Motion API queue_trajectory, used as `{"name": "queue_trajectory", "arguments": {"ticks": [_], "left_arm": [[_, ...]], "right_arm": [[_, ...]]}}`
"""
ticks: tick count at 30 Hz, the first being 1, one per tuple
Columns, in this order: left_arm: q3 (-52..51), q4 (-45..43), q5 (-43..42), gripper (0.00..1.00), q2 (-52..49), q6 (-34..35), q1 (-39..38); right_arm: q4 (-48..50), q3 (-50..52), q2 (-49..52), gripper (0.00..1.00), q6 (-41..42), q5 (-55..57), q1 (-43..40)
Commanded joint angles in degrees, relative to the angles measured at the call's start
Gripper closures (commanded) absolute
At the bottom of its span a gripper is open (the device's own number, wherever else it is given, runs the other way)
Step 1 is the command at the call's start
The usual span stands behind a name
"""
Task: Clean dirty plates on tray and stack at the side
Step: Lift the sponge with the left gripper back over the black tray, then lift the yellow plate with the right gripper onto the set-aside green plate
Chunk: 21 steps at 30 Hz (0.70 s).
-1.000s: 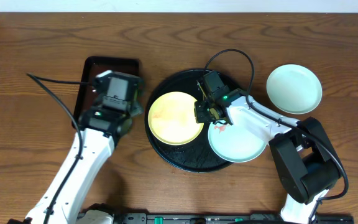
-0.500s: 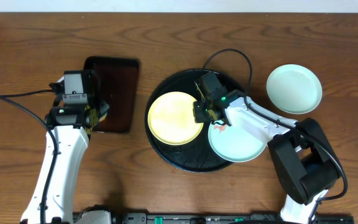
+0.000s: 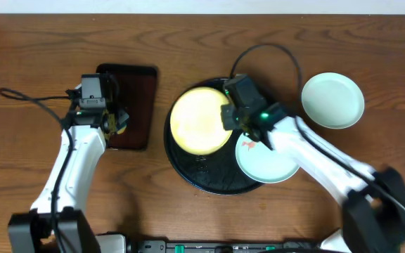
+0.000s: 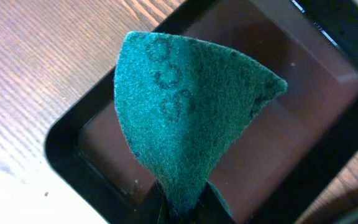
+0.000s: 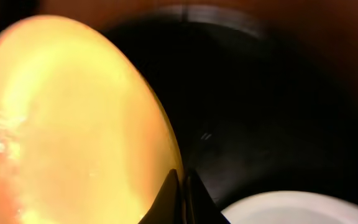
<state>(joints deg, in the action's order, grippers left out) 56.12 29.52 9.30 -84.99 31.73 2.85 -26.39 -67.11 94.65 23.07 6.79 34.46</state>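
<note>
Wood-grain table [image 3: 34, 42], seen from above, with the round black tray [image 3: 202, 177] in the middle as the landmark. Yellow plate [image 3: 199, 119] sits over the far-left part of the black tray and looks tilted, one edge up off the tray floor. Right pincer [image 5: 180, 193] is clenched on that plate's thin rim, the plate edge between the tips. Smeared mint plate [image 3: 269, 160] rests on the near-right of the black tray, overhanging its rim, with a red-orange smear [image 3: 249, 145] near its left edge. Clean-looking mint plate [image 3: 332, 100] lies on the table off the black tray's far-right side. Brown tray [image 3: 136, 91] sits well left of the black tray. Left pincer [image 4: 180, 208] hangs over the brown tray, grasping a folded green scouring pad [image 4: 185, 112].

Step, as I judge it: lifting the yellow plate away to set it down elsewhere, pad already back over the brown tray.

Risks: the rim grip is narrow, so a push from the pad could twist the plate out and drop it onto the black tray or the smeared mint plate. The pad is floppy and may fold instead of scrubbing. The two arms are well apart, so a collision is unlikely.
</note>
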Motion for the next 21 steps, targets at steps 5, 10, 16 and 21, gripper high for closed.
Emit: {"name": "queue_trajectory", "arguments": {"ticks": [5, 10, 16, 21], "left_arm": [[-0.61, -3.04, 0.09, 0.92, -1.03, 2.93, 0.24], [-0.61, -2.86, -1.42, 0.92, -1.09, 7.17, 0.07], [-0.63, -3.37, -3.54, 0.93, -1.14, 6.67, -0.35], [-0.63, -3.72, -3.54, 0.93, -1.14, 2.86, -0.35]], "right_arm": [[-1.7, -0.31, -10.49, 0.99, -8.94, 15.26, 0.2], [-2.32, -0.31, -13.25, 0.99, -13.92, 28.37, 2.73], [-1.42, -0.31, -13.66, 0.99, -23.3, 43.04, 10.05], [2.62, -0.31, -13.66, 0.99, -32.37, 54.45, 15.91]]}}
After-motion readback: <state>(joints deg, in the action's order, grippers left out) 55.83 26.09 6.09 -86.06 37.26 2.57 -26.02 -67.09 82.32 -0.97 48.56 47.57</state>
